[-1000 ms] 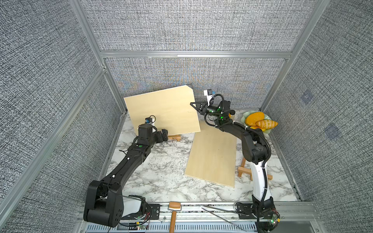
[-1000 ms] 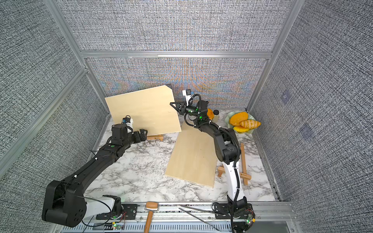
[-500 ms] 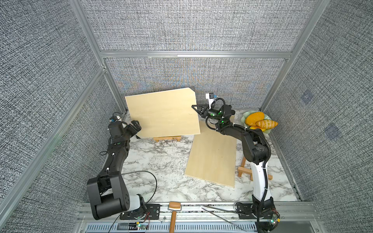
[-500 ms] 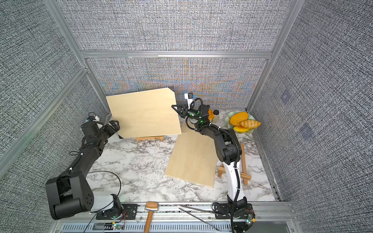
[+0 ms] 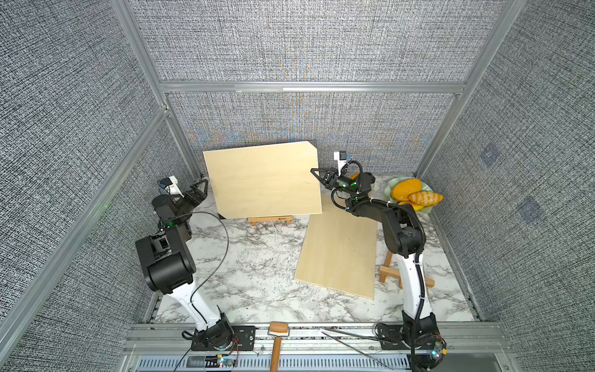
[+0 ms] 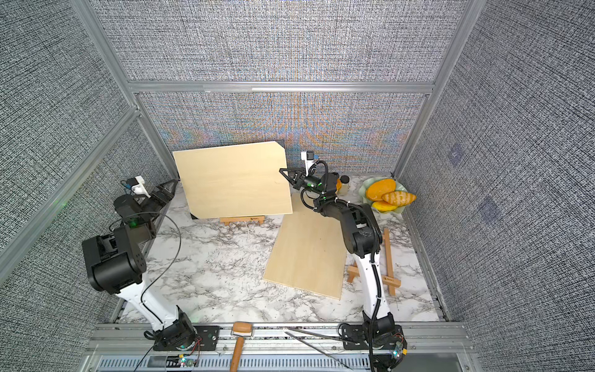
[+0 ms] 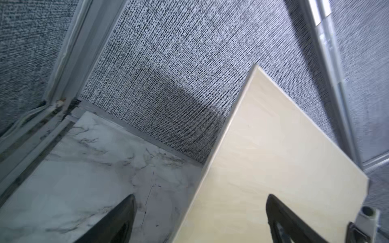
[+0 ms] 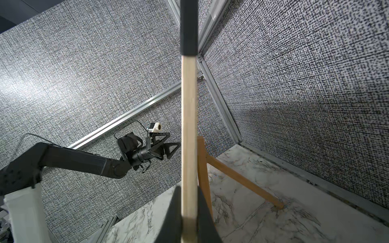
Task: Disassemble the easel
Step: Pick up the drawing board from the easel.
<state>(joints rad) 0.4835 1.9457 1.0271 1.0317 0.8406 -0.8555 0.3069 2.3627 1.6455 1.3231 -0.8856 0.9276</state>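
Marble table [image 5: 257,251] carries the easel [image 5: 269,220] near the back wall, upright board [image 5: 262,180] just above its ledge, right pincer [image 5: 314,171] clamped on one board edge, left pincer [image 5: 201,192] agape beside the opposite edge.

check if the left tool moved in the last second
Yes. The left tool has swung left, away from the easel base under the board and toward the corner post, now open beside the board's edge.

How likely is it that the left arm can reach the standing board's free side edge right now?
Probably yes: the left gripper is open beside the standing board, with nothing seen between them; the right gripper holds the opposite edge.
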